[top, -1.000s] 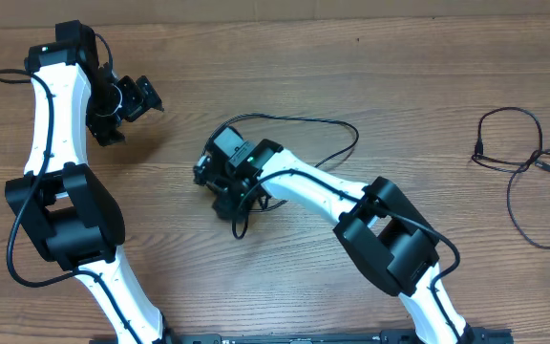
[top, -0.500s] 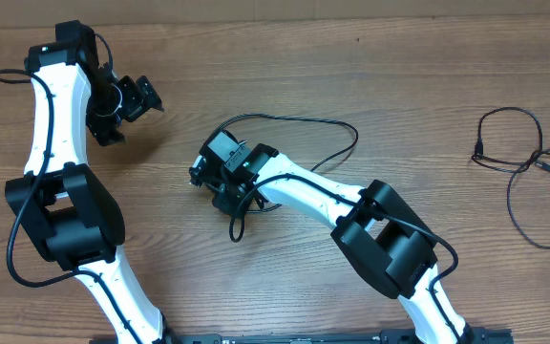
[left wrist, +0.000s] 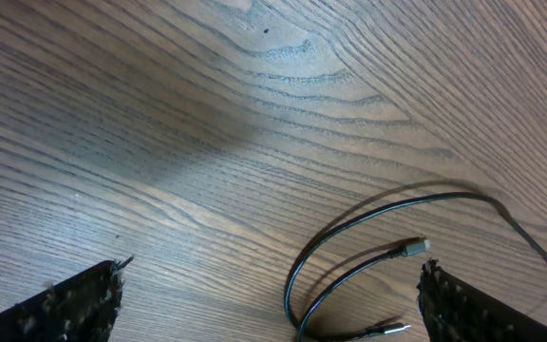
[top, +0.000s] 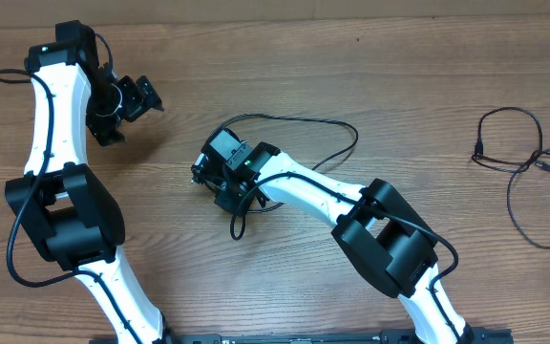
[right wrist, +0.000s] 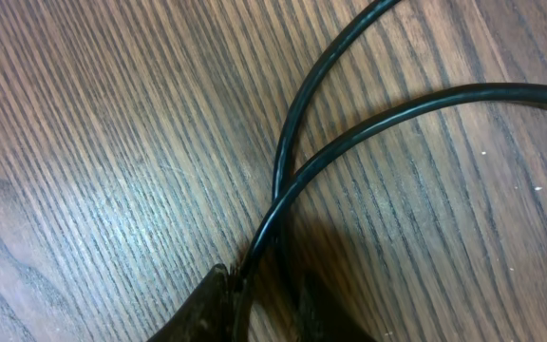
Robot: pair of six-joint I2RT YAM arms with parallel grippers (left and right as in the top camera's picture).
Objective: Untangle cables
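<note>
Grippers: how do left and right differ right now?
The left gripper has its jaws wide open and empty. The right gripper has them nearly together, with the cable running between, though a firm grip is not plain. The left gripper is at the rear left, away from the cable, while the right gripper is in the middle, right on it. Both are black and two-fingered.

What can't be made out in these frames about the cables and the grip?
- Right tool: whether it grips the centre cable. The right wrist view shows its fingertips only blurred at the bottom edge, and overhead its own wrist covers them.
- How the centre cable is tangled: overhead, that part is hidden under the right arm.
- Right-hand cables: overhead, cut off by the right edge, and the crossings are too thin to trace.
</note>
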